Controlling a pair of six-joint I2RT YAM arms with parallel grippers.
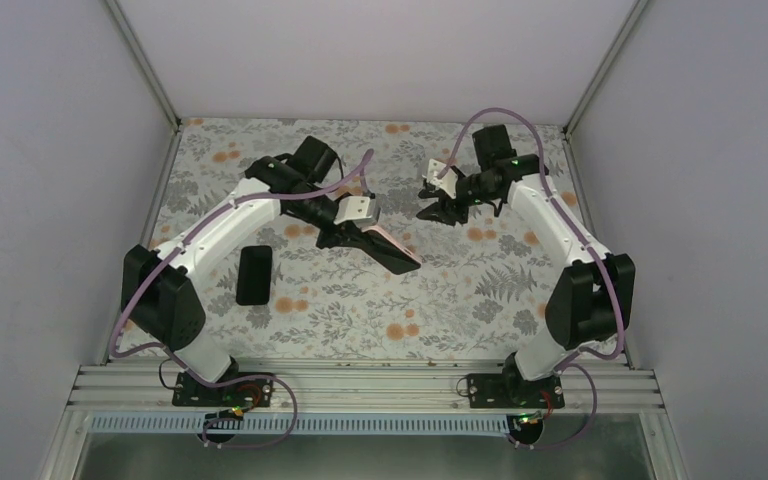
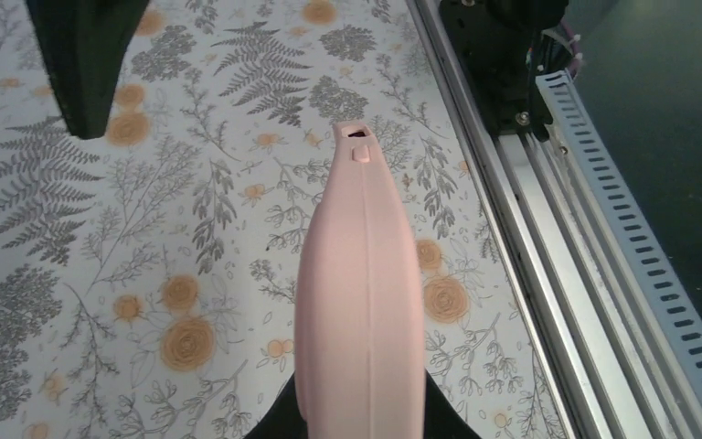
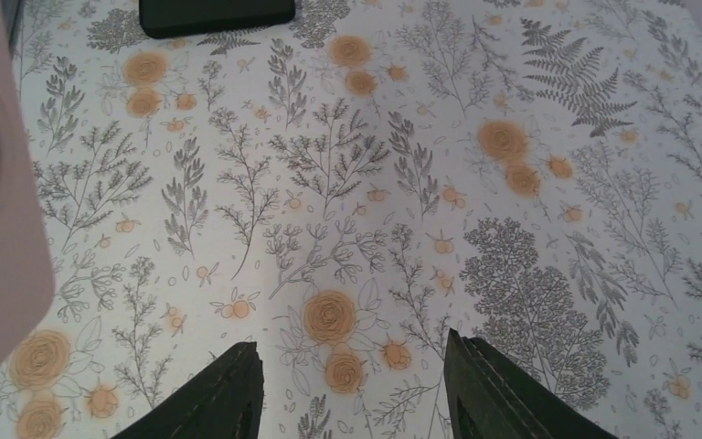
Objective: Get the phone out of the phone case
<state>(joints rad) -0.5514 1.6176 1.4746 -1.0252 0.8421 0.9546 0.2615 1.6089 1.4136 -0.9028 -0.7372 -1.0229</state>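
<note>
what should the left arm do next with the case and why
Probably pass the case to the right gripper and let go: the left gripper is shut on it in the air, a black phone seems to lie apart on the table, and the right gripper is open and empty.

top cam: way up at near edge, looks down on whole tabletop | left wrist: close-up along the phone case | right wrist: low over tabletop, same case at left edge

Left gripper holds the phone case aloft, seemingly empty; a black phone lies on the floral table nearby
</note>
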